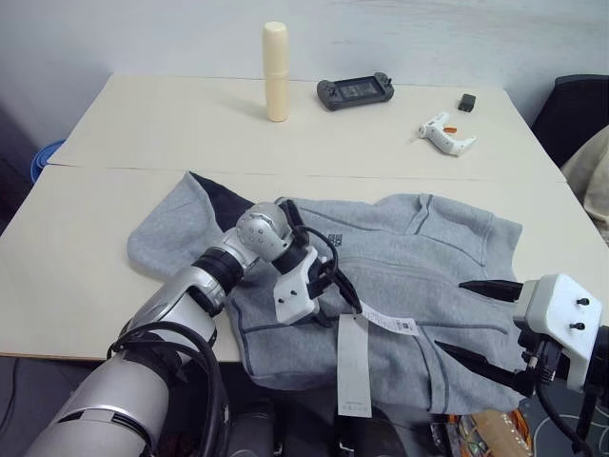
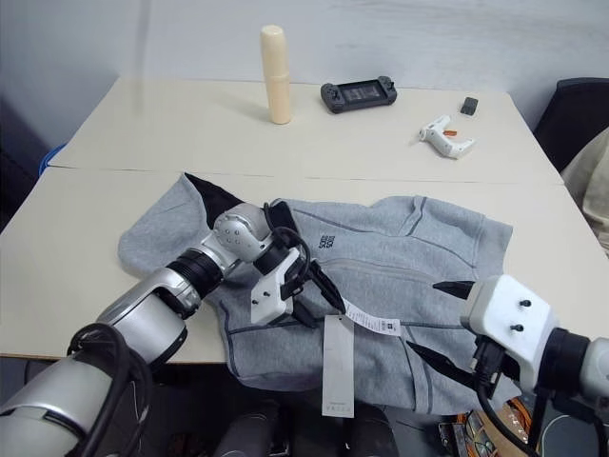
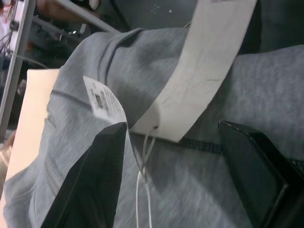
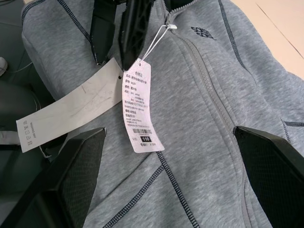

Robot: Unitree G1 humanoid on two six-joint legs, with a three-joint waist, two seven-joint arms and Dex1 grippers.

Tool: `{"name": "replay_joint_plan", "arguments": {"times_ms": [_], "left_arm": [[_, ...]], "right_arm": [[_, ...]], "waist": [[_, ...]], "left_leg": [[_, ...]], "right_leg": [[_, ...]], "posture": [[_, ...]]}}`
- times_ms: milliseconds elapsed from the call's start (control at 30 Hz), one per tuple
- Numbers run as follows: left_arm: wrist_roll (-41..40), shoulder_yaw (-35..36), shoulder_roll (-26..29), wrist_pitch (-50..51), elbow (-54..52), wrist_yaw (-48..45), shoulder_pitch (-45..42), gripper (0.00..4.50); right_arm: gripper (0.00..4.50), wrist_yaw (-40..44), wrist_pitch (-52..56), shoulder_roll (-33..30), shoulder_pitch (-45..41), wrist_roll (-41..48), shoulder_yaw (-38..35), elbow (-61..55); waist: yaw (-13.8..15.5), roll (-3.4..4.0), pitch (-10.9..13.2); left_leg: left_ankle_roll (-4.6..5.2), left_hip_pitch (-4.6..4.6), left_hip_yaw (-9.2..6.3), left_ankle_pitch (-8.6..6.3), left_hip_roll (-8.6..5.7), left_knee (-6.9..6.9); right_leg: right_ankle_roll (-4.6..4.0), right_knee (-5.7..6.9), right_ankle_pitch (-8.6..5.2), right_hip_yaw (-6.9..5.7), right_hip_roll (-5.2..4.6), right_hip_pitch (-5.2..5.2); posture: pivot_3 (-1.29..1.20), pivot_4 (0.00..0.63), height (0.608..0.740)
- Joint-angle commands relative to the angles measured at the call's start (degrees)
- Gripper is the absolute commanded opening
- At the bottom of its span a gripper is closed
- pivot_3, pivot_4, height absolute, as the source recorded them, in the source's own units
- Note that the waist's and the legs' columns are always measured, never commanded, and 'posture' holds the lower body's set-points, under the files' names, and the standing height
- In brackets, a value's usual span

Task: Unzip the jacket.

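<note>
Lying spread across the near edge of the pale beige table (image 1: 143, 124): large light-grey fleece jacket (image 1: 419, 267) with dark seam lines, black collar lining and small black chest logo, hem hanging over the table's front. Dangling from a white string near the collar: two white paper tags (image 4: 140, 107), one long and blank, one printed. Hovering over the jacket's chest beside the tags: left gripper (image 2: 303, 286), black fingers parted, pinching nothing. Hanging above the jacket's lower right side: right gripper (image 1: 481, 319), fingers spread wide, gripping nothing. Resting at the table's far side, well apart from the jacket: cream cylindrical bottle (image 1: 275, 71), black handheld game console (image 1: 355, 91), white pistol-shaped tool (image 1: 445, 133).
</note>
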Motion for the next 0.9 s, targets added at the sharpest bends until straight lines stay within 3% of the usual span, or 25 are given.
{"name": "replay_joint_plan", "arguments": {"times_ms": [33,267,367,633,767,900], "left_arm": [[0.56,-1.65,-0.41,-4.84,0.88,-4.18,-0.15,3.1],[6.72,0.31,-5.08,-10.84,6.52,3.88,-0.57,3.1],[8.03,1.56,-6.01,-11.21,8.27,6.34,-0.9,2.54],[7.24,5.81,-7.14,-3.68,8.1,9.36,-0.13,0.02],[7.07,11.41,-8.5,10.39,6.41,12.96,0.56,0.02],[18.24,14.64,-9.37,20.86,4.19,29.66,-0.48,0.02]], "right_arm": [[4.5,-0.28,0.26,-0.38,0.21,0.46,-2.32,-0.93],[4.5,-1.21,0.7,-0.08,0.27,0.67,-2.02,-1.54],[4.5,-1.69,0.99,-0.01,-0.01,1.32,-1.98,-1.67],[4.5,-2.53,0.83,-0.27,-0.08,1.63,-1.21,-1.75],[4.5,-2.8,0.57,-0.29,-0.24,1.72,-0.78,-1.69],[4.5,-2.99,0.31,-0.37,-0.57,1.57,-0.18,-1.44]], "waist": [[0.0,0.0,0.0],[0.1,0.0,0.0],[0.05,0.0,0.0],[0.11,0.0,0.0],[0.11,0.0,0.0],[0.09,-0.01,0.01]], "left_leg": [[0.0,0.0,0.0,0.0,0.0,0.0],[0.02,0.0,-0.05,-0.01,0.0,0.0],[0.05,-0.02,-0.08,-0.03,-0.01,0.0],[0.05,-0.02,-0.13,-0.03,0.0,-0.01],[0.08,-0.03,-0.15,-0.04,-0.01,0.0],[0.08,-0.03,-0.16,-0.05,-0.01,-0.01]], "right_leg": [[0.0,-0.01,0.0,-0.01,0.0,0.01],[0.01,-0.06,0.0,-0.09,0.0,0.06],[0.03,-0.11,0.02,-0.11,0.0,0.07],[0.04,-0.11,0.02,-0.16,-0.02,0.08],[0.08,-0.16,0.04,-0.18,-0.01,0.11],[0.09,-0.16,0.05,-0.19,0.01,0.11]], "posture": [[0.0,0.15,0.74],[0.0,0.15,0.74],[0.0,0.15,0.74],[0.0,0.15,0.74],[0.0,0.15,0.74],[0.0,0.15,0.74]]}}
